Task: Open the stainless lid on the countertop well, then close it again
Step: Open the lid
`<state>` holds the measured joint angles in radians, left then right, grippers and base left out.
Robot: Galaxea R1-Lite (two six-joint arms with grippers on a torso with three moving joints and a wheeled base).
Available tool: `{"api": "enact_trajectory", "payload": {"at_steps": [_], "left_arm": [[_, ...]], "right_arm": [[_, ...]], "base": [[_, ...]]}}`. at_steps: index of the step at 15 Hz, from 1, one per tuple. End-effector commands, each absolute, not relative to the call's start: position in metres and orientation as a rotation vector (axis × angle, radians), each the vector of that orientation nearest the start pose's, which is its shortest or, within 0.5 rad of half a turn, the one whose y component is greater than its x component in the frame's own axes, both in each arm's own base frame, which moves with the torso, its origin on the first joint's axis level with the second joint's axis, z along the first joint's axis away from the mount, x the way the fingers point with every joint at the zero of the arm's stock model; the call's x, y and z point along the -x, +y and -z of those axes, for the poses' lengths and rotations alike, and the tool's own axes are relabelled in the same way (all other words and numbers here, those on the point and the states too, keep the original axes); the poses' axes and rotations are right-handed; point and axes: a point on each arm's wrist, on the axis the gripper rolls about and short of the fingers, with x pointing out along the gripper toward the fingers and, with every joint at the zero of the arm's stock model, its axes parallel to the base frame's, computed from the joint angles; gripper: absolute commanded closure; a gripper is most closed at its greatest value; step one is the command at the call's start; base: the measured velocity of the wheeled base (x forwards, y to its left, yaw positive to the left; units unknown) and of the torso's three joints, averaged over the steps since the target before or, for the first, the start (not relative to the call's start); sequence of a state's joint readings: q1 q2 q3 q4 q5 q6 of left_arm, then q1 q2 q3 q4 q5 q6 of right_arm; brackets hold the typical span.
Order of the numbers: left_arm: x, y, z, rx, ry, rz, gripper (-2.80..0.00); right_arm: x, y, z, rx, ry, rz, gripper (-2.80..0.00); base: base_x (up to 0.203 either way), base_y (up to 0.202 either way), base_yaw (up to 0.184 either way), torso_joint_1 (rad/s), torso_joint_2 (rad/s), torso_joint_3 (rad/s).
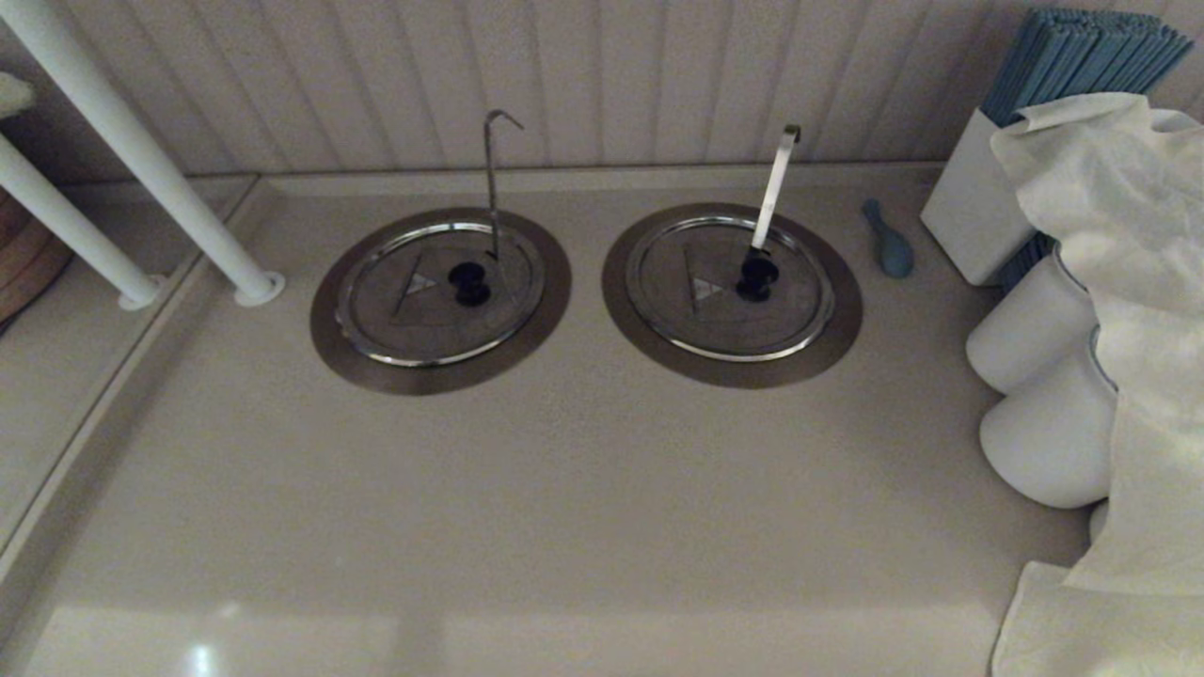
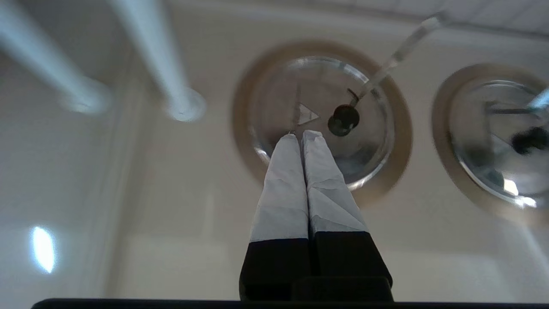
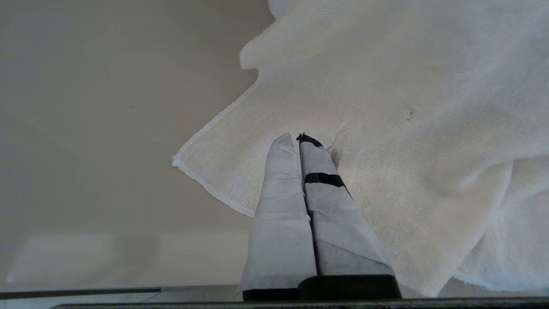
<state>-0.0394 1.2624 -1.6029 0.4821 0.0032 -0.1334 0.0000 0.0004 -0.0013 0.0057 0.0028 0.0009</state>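
The stainless lid (image 1: 440,291) sits flat and seated on the countertop well (image 1: 339,343), its black knob (image 1: 468,282) at the centre and the slim hook-tipped handle (image 1: 492,179) rising just behind that knob; the task looks not yet begun. The left gripper (image 2: 300,136) hangs above the lid's near rim with its fingers pressed together and holding nothing; it would have to spread them before it can take the knob, or it will only push the lid. The handle stands so near the knob that a careless approach could knock it; the twin lid (image 1: 729,287), to the right of the stainless lid, invites a wrong target. The right gripper (image 3: 296,139), also closed and empty, idles over a white cloth (image 3: 386,128), far to the right of the lid.
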Motion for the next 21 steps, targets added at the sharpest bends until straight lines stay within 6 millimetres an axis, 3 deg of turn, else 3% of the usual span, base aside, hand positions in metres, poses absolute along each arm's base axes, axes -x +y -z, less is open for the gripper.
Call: {"api": "enact_trajectory", "payload": {"at_steps": [1, 3, 5, 10, 12, 21], "left_arm": [[-0.255, -0.015, -0.364, 0.147, 0.328, 0.033, 0.0], [-0.3, -0.023, -0.349, 0.172, 0.215, 0.062, 0.0], [-0.329, -0.032, -0.322, 0.185, 0.2, 0.125, 0.0], [-0.35, -0.045, -0.327, 0.198, 0.171, 0.261, 0.0], [-0.358, -0.052, -0.318, 0.198, 0.2, 0.274, 0.0], [-0.353, -0.054, -0.32, 0.202, 0.174, 0.281, 0.0]], "right_arm": [[0.023, 0.0, -0.075, 0.0, 0.005, -0.003, 0.0], [0.023, 0.0, -0.075, -0.001, 0.006, -0.004, 0.0], [0.023, 0.0, -0.075, -0.001, 0.005, -0.003, 0.0], [0.023, 0.0, -0.075, 0.0, 0.006, -0.003, 0.0], [0.023, 0.0, -0.075, -0.002, 0.005, -0.003, 0.0], [0.023, 0.0, -0.075, 0.0, 0.006, -0.004, 0.0]], "base": [[0.0, 0.0, 0.0, 0.0, 0.0, 0.0], [0.0, 0.0, 0.0, 0.0, 0.0, 0.0], [0.0, 0.0, 0.0, 0.0, 0.0, 0.0], [0.0, 0.0, 0.0, 0.0, 0.0, 0.0], [0.0, 0.0, 0.0, 0.0, 0.0, 0.0], [0.0, 0.0, 0.0, 0.0, 0.0, 0.0]]}}
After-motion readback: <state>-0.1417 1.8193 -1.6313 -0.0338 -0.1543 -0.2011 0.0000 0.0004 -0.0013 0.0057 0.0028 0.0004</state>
